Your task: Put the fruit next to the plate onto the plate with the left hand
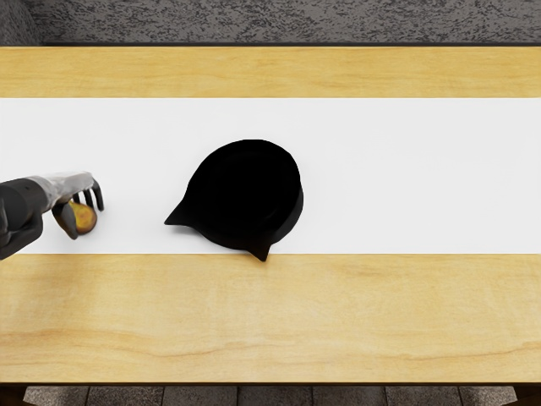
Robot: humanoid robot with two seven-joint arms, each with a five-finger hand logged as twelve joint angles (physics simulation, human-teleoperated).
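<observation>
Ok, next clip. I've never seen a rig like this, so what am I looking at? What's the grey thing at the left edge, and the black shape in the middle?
This is a simulator's render, not a real photo. The single picture comes from a camera in a humanoid robot's head, looking down at a slant on a light wooden table with a broad white strip across it.

The grey thing is the robot's left hand, a five-finger hand on an arm that comes in from the left edge. Its fingers are curled around a small yellow-brown fruit on the white strip. Whether the fruit is lifted yet cannot be told.

The black shape is a flat black plate with pointed corners, lying apart from the hand with nothing on it. The right arm is out of view.
</observation>
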